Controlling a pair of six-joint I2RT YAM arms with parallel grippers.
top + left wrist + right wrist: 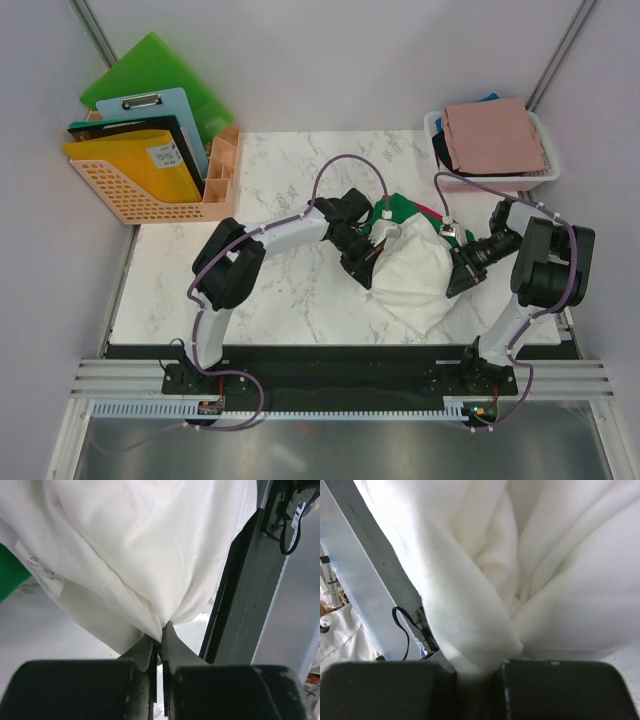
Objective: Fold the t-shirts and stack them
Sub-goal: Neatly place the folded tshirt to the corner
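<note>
white marble table (pixel 290 300), pale grey walls (pixel 330 60), even light

Bright, even light; cream-white t-shirt (pixel 560 580) glares, blurred, in wrist views.

No writing is legible. A care label (pixel 45 571) on the cream-white t-shirt (pixel 150 540) carries print too tiny to read. The sticker (pixel 166 155) on the yellow folder (pixel 120 172) is blurred.

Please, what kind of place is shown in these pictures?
Probably a robot test cell, not a home: a left arm and a right arm mounted on a metal rail, plain white panel walls around the table, and a folded pink t-shirt in a white basket.
</note>
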